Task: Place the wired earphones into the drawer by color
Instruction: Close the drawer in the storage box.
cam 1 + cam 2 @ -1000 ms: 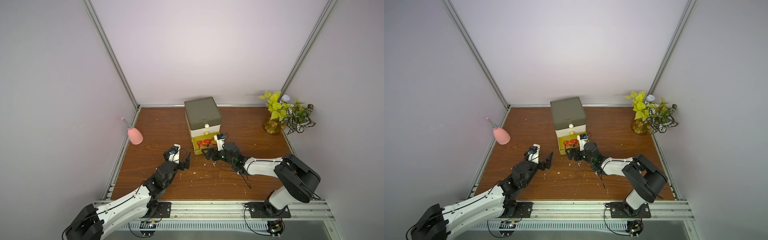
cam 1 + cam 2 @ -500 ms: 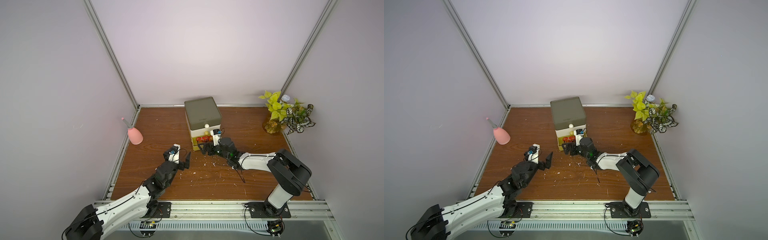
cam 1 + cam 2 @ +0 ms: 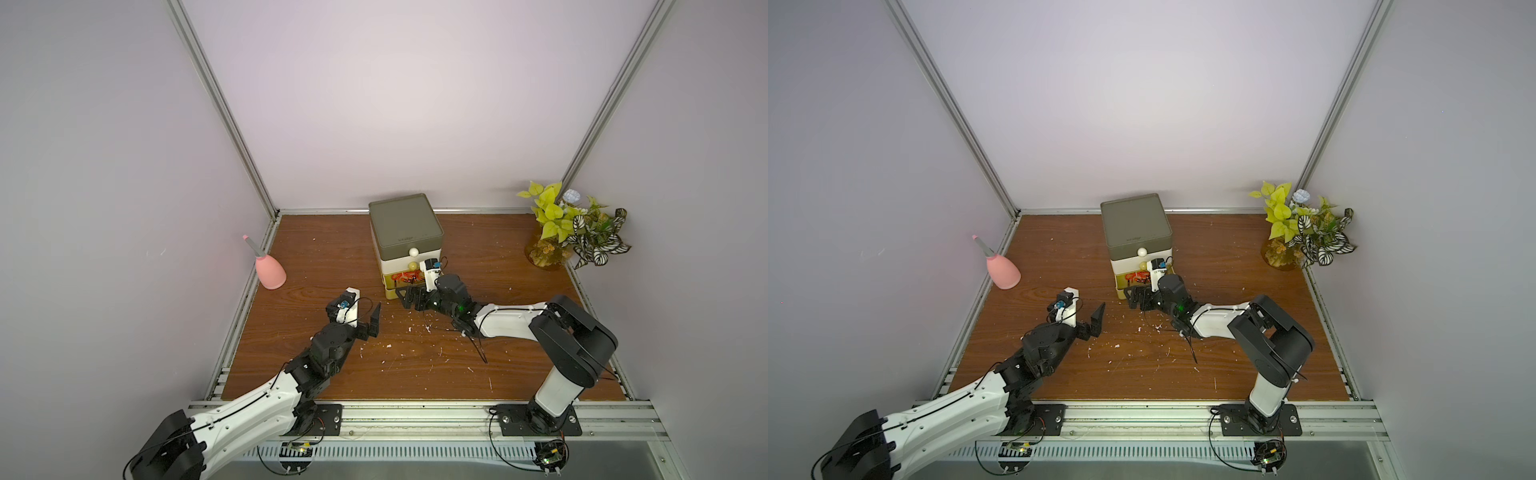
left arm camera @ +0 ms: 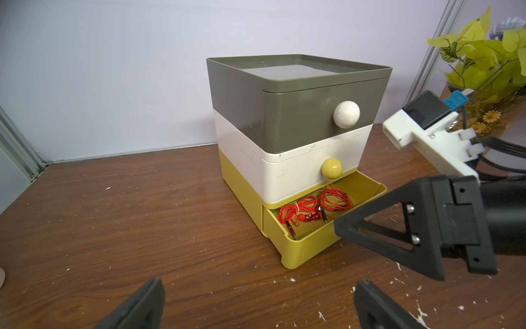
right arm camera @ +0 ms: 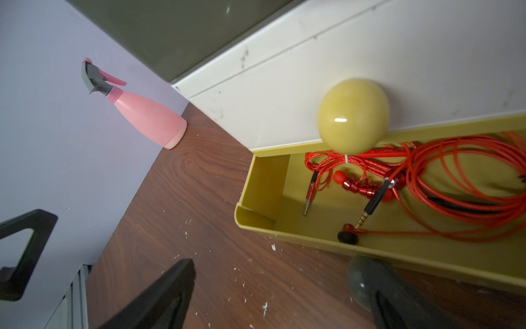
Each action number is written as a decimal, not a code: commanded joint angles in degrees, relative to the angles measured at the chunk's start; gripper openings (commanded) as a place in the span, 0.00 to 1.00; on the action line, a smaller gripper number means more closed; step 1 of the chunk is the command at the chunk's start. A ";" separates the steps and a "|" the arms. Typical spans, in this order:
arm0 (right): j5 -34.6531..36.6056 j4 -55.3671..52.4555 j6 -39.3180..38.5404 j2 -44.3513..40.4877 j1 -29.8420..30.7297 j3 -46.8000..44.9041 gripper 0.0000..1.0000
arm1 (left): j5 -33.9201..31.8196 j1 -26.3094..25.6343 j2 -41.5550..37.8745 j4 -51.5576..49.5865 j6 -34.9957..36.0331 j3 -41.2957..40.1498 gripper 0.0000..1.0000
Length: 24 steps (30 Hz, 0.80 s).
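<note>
The drawer (image 3: 405, 232) (image 3: 1136, 228) is a three-tier box at the back centre: olive-grey on top, cream in the middle, yellow at the bottom. In the left wrist view the drawer (image 4: 296, 114) has its yellow tier pulled partly out. Two red bundles of wired earphones (image 4: 313, 205) (image 5: 427, 176) (image 3: 404, 276) lie in that tier. My right gripper (image 3: 409, 296) (image 3: 1140, 297) (image 5: 273, 273) stands open right at the tier's front, one finger by its grey knob (image 5: 367, 275). My left gripper (image 3: 361, 311) (image 3: 1086, 316) (image 4: 260, 287) is open and empty, front-left of the box.
A pink spray bottle (image 3: 269, 270) stands by the left wall. A potted plant (image 3: 569, 232) fills the back right corner. White crumbs (image 3: 415, 328) are scattered over the wooden tabletop. A thin black cable (image 3: 478, 351) trails from the right arm.
My right gripper has moved toward the box, and the yellow tier has slid further in with it. The left arm has not moved.
</note>
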 commanded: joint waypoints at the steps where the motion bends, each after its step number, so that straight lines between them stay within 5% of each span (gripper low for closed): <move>1: 1.57 0.95 -1.66 1.25 -0.67 2.64 0.99 | -0.64 0.48 -0.50 -0.15 -0.18 -0.79 0.99; 24: 4.38 17.74 -7.45 9.47 -2.00 3.91 0.99 | -1.12 0.48 -0.40 0.40 -0.09 -1.13 0.99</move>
